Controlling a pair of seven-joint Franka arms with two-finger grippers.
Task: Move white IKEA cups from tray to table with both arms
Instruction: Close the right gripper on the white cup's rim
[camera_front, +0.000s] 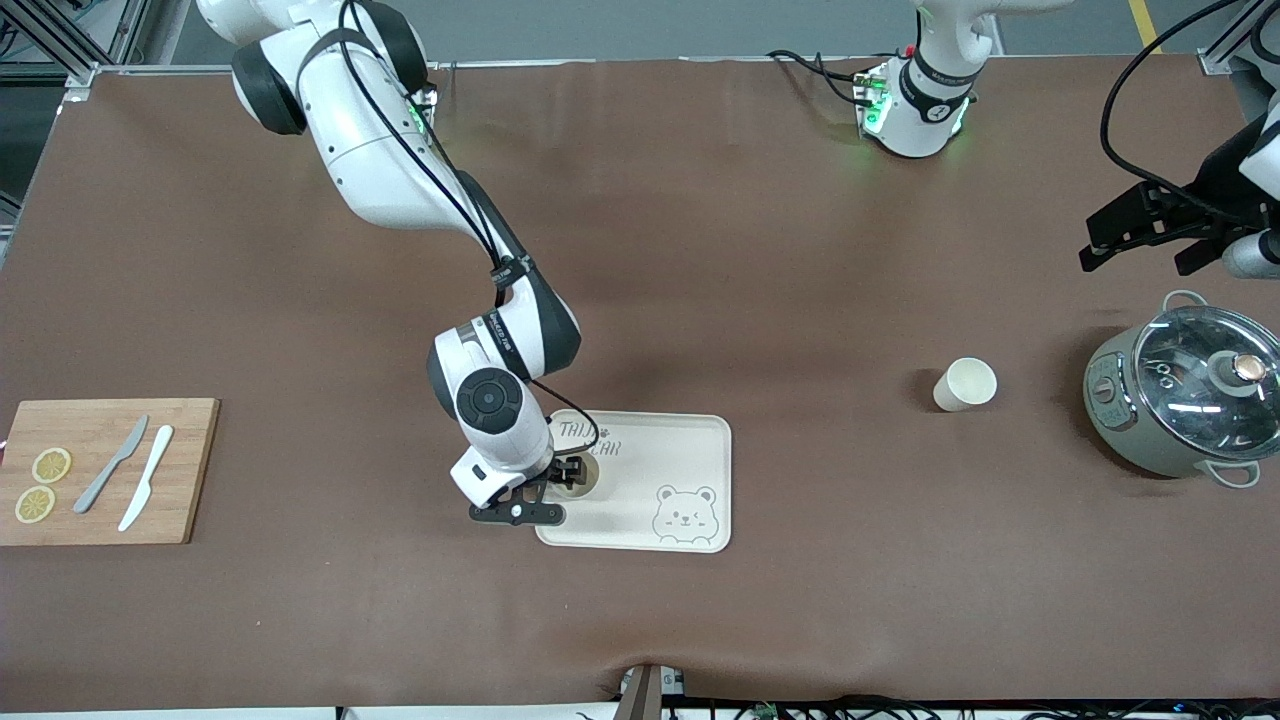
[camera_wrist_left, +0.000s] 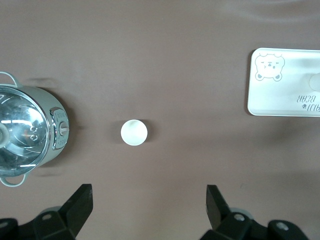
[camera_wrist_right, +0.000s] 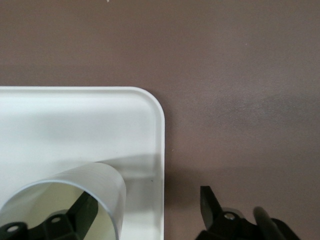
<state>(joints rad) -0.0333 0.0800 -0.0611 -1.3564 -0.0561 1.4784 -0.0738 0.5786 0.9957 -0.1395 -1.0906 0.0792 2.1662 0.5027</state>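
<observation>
Cups first: from the front we see one white cup (camera_front: 965, 384) already on the brown surface (camera_front: 700, 250) beside the cooker (camera_front: 1185, 400), the other (camera_front: 578, 474) on the tray (camera_front: 690, 455) under the right pincer (camera_front: 560, 480).

Left wrist: left pincer (camera_wrist_left: 150, 205) hangs open above the surface, waiting.

Right wrist: one finger (camera_wrist_right: 82, 210) sits inside the cup (camera_wrist_right: 85, 192), one outside, not yet clamped. We fear a thin-wall pinch tips it at the tray's edge.
</observation>
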